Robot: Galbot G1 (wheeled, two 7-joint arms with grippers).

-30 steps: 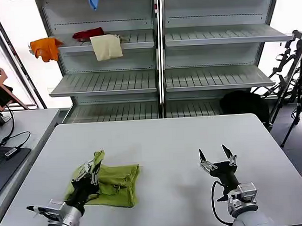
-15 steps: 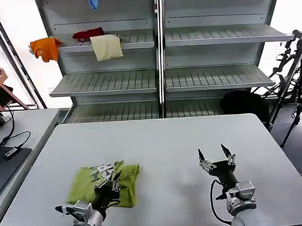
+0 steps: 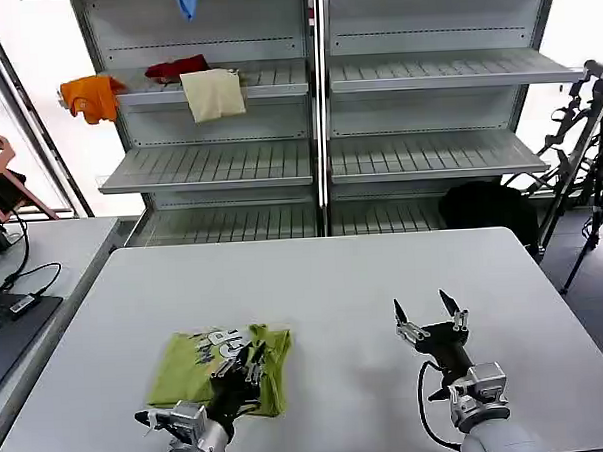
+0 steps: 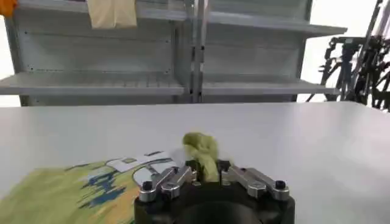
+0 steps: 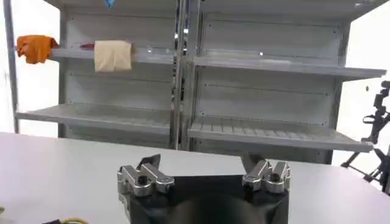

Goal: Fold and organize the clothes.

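The lime T-shirt lay folded on the white worktop, toward the robot's left and near the front edge, with its white-and-dark print facing up along the far side. The left gripper sat over the shirt's right-hand part, fingers narrowed on a bunched tuft of lime cloth; in the left wrist view that tuft stood up between the finger bases of the left gripper, with the printed panel spread flat beside it. Well apart to the right, the right gripper hung above bare worktop, its fingers spread wide and holding nothing; the right wrist view showed the right gripper the same, facing the grey shelving.
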